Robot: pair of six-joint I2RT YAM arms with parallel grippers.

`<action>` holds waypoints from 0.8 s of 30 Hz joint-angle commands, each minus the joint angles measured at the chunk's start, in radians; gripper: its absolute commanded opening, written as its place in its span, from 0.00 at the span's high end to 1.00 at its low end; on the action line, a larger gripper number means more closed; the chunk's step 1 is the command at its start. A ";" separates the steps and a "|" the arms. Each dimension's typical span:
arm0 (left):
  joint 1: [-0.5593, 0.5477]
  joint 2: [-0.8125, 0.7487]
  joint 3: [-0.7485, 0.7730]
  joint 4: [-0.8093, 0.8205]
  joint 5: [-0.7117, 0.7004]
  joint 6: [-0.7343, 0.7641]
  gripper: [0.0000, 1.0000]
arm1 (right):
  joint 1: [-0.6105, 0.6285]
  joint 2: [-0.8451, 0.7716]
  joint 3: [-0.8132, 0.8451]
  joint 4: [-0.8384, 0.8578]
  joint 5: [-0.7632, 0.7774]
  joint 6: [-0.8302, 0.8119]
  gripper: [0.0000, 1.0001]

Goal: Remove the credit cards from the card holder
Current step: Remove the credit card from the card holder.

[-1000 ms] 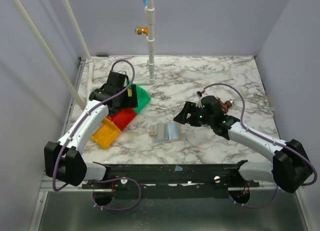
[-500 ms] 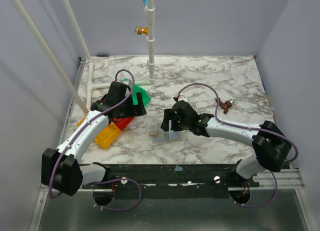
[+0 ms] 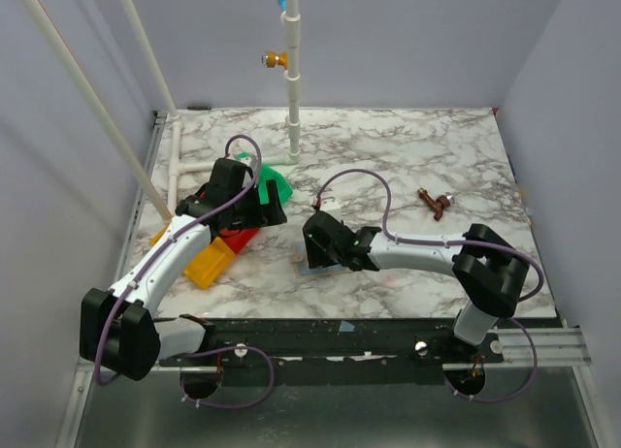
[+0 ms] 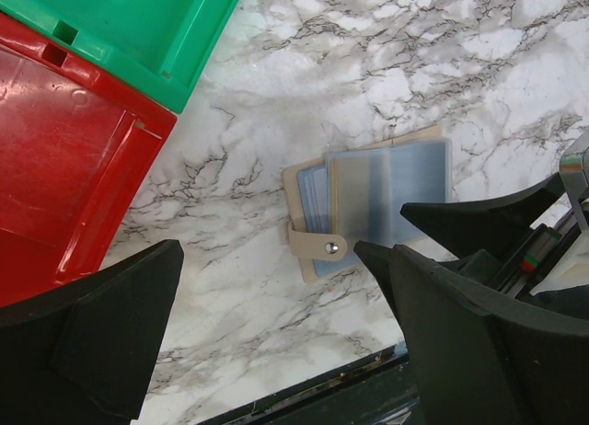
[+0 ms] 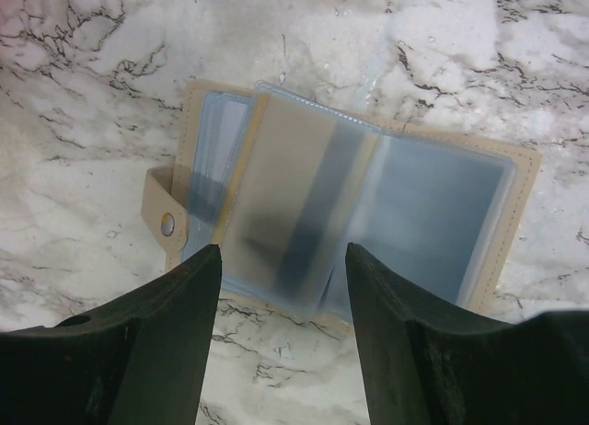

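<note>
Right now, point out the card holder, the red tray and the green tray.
card holder (image 5: 368,213): right wrist view, on the clear sleeve at its open middle.
red tray (image 4: 64,158): left wrist view, on its flat face.
green tray (image 4: 138,20): left wrist view, on its flat face.

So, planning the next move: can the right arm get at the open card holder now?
Probably yes: the right gripper hangs open directly over the card holder, nothing lying between them.

Two white-and-black robot arms reach inward, jaws apart.
The left arm (image 3: 170,254) bends forward, its black left gripper (image 4: 267,259) spread wide; the right arm (image 3: 417,249) stretches low leftward, its black right gripper (image 5: 283,259) pointing down, fingers parted.
</note>
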 commanded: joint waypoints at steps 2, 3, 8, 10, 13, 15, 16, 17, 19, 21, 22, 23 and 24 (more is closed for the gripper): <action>-0.003 0.010 -0.002 0.011 0.025 0.014 0.02 | 0.026 0.028 0.047 -0.040 0.091 -0.022 0.41; -0.003 0.012 -0.002 0.009 0.027 0.013 0.02 | 0.032 0.033 0.052 -0.042 0.097 -0.024 0.41; -0.003 0.019 0.002 0.000 0.020 0.014 0.02 | 0.048 0.059 0.071 -0.050 0.114 -0.022 0.44; -0.002 0.023 0.005 -0.001 0.023 0.018 0.01 | 0.052 0.069 0.074 -0.049 0.113 -0.021 0.47; -0.002 0.030 0.009 -0.003 0.023 0.020 0.02 | 0.053 0.081 0.073 -0.050 0.113 -0.016 0.50; -0.003 0.033 0.011 -0.003 0.027 0.022 0.01 | 0.053 0.087 0.070 -0.049 0.110 -0.012 0.50; -0.003 0.034 0.012 -0.004 0.027 0.022 0.01 | 0.054 0.089 0.067 -0.049 0.108 -0.011 0.50; -0.002 0.035 0.011 -0.004 0.027 0.022 0.02 | 0.052 0.094 0.064 -0.048 0.105 -0.010 0.50; -0.002 0.036 0.012 -0.004 0.025 0.022 0.01 | 0.054 0.101 0.060 -0.049 0.103 -0.007 0.50; -0.002 0.038 0.013 -0.004 0.028 0.022 0.01 | 0.054 0.107 0.054 -0.049 0.103 -0.003 0.50; -0.003 0.040 0.013 -0.004 0.029 0.022 0.02 | 0.054 0.107 0.050 -0.049 0.103 0.000 0.50; -0.003 0.040 0.013 -0.004 0.032 0.022 0.01 | 0.055 0.107 0.047 -0.049 0.105 0.002 0.50; -0.003 0.041 0.014 -0.004 0.037 0.022 0.02 | 0.054 0.107 0.044 -0.052 0.106 0.004 0.50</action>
